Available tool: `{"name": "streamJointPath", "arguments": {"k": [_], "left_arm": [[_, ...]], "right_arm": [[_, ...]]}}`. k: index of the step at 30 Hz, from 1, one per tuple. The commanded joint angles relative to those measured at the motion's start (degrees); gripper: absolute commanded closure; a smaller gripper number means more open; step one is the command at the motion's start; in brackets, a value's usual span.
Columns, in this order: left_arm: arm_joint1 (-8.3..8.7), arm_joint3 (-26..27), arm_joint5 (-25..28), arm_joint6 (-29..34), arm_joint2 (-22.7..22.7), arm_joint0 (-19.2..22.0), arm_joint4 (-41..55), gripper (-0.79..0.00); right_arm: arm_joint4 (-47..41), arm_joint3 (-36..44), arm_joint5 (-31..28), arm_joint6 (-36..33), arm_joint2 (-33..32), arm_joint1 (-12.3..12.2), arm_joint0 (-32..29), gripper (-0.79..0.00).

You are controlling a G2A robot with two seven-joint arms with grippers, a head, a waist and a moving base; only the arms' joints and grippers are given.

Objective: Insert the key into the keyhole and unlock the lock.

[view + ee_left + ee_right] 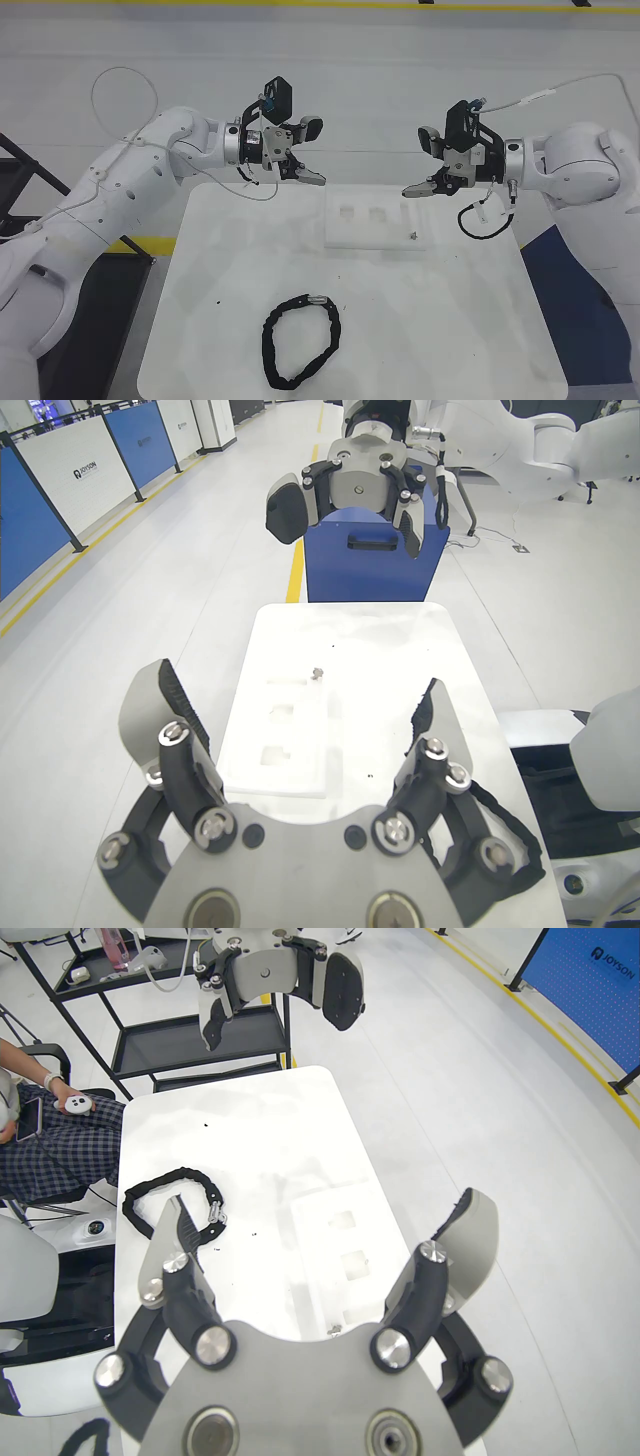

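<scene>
The left gripper (312,152) hangs in the air over the far left edge of the white worktop (450,320). Its jaws are wide apart and hold nothing. The right gripper (420,163) hangs in the air over the far right side and faces the left one. Its jaws are wide apart too and hold nothing. The two grippers are well apart from each other. A flat white tray (345,235) lies on the far part of the worktop, lower than the grippers and between them. It has a few square dips cut into it. The small key (412,236) sits on the tray, at the corner near the right gripper, on the robot's side. The key lies free, apart from both grippers. The black chain lock (268,345) lies in a loop on the near part of the worktop, well apart from the tray and the key. Its silver end (316,298) is at the part of the loop nearest the tray, and the loop looks closed there. I cannot tell where the keyhole is.
</scene>
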State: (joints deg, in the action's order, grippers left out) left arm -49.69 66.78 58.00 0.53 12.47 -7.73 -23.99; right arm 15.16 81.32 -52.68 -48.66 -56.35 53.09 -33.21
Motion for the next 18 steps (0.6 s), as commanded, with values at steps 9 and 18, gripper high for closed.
{"name": "streamJointPath", "arguments": {"k": [9,18], "left_arm": [[0.0,0.0,0.0,0.0,0.0,0.0,0.0,-0.784],[0.0,0.0,0.0,0.0,0.0,0.0,0.0,-0.785]], "right_arm": [[0.0,0.0,0.0,0.0,0.0,0.0,0.0,-0.785],[3.56,0.63,2.69,1.56,0.56,0.0,-1.94,-0.785]]}}
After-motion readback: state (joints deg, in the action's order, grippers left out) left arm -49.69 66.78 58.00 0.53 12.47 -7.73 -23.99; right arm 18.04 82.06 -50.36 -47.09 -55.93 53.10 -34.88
